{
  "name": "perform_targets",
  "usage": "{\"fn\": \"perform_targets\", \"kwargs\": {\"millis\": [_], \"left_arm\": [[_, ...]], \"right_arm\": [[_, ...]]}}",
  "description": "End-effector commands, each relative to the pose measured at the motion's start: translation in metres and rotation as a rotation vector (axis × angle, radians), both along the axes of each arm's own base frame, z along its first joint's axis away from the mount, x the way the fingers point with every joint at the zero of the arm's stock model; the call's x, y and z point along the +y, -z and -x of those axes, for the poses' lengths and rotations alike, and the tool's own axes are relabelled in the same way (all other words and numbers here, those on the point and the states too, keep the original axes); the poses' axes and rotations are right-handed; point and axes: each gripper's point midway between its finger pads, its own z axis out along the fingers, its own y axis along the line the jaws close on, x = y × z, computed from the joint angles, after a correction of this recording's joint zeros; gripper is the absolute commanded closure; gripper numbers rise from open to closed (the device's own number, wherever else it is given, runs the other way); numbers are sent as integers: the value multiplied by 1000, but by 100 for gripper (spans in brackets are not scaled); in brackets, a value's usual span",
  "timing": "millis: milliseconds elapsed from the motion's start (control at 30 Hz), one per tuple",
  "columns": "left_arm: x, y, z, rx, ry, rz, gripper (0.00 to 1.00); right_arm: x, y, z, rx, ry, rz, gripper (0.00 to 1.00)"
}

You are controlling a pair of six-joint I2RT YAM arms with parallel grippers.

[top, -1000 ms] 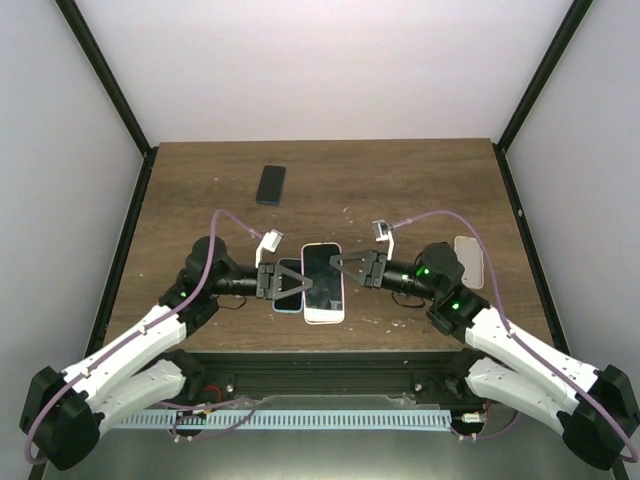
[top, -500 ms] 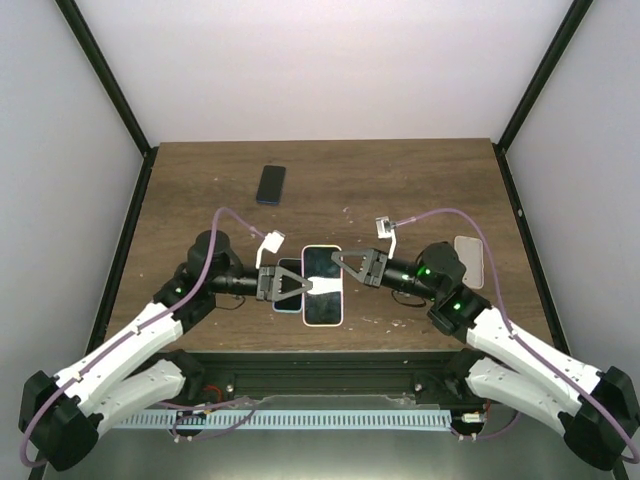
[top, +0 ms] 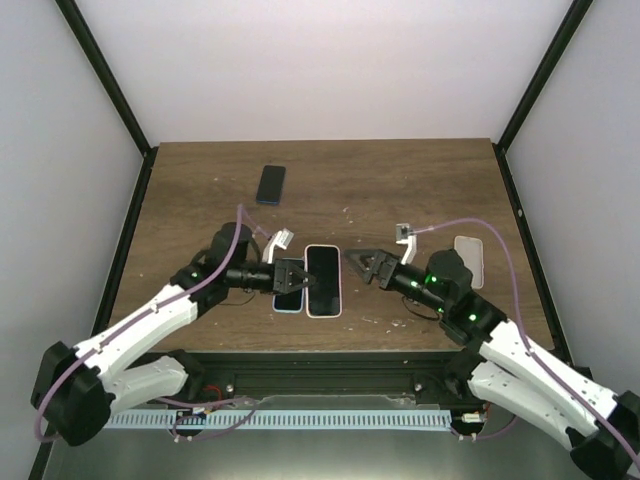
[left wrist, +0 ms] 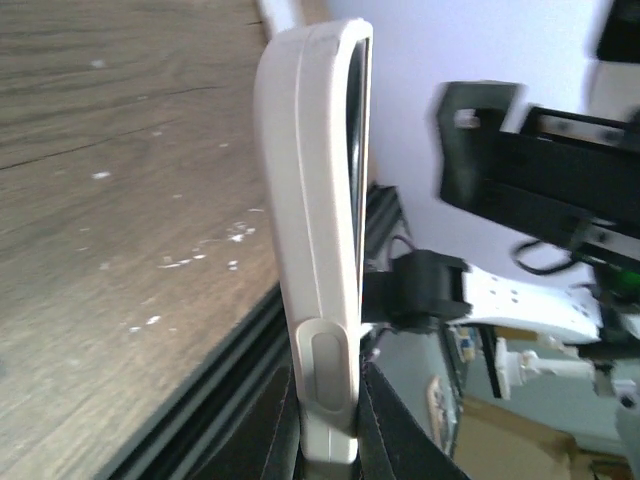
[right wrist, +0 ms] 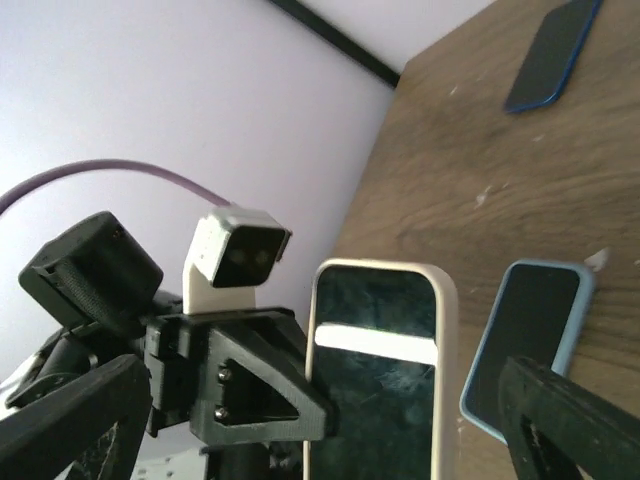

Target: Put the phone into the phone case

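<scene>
A black-screened phone sits inside a cream-white phone case (top: pixel 322 281), held well above the table's near middle. My left gripper (top: pixel 294 276) is shut on the case's left long edge. In the left wrist view the case (left wrist: pixel 315 230) shows edge-on between my fingers (left wrist: pixel 385 430). My right gripper (top: pixel 358 262) hangs open a short way to the right of the phone, touching nothing. From the right wrist the phone screen (right wrist: pixel 378 400) faces me, with both right fingers (right wrist: pixel 65 425) spread wide at the frame's corners.
A second phone in a light blue case (top: pixel 286 294) lies on the table under my left gripper, also seen as the blue-cased phone (right wrist: pixel 528 340). A dark blue phone (top: pixel 270 184) lies at the back left. A pale clear case (top: pixel 470 260) lies at the right.
My right gripper has opened wide and drawn back to the right, off the phone. The left gripper keeps its grip on the cased phone and has come down slightly.
</scene>
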Motion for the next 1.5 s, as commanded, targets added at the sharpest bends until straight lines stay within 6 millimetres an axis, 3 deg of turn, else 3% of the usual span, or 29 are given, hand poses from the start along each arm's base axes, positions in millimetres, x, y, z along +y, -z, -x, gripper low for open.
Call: {"fn": "perform_targets", "kwargs": {"millis": [0,300,567,667,800,867,967,1067,1233,1467], "left_arm": [[-2,13,-28,-41,-73,-93,100],[-36,82,-74,64,-77,-169,100],[-58,131,-85,184,-33,-180,97],[-58,144,-82,212,-26,-191,90],[-54,153,-79,227,-23,-218,70],[-52,153,-78,222,-21,-233,64],[-44,148,-78,204,-40,-270,47],[-33,132,-83,152,-73,-300,38],[-4,98,-94,57,-161,-351,1],[36,46,-98,-117,-274,-482,0]], "right_arm": [[-39,14,-10,16,205,110,0],[-52,11,-3,-7,227,148,0],[-46,11,-4,-34,194,174,0],[-46,15,-6,-21,203,198,0],[-46,18,-7,-15,206,204,0],[-45,19,-8,-13,207,207,0],[-48,26,-14,0,235,243,0],[-59,41,-26,-6,289,403,0],[-89,46,-58,44,429,641,0],[-135,72,-102,112,576,845,0]]}}
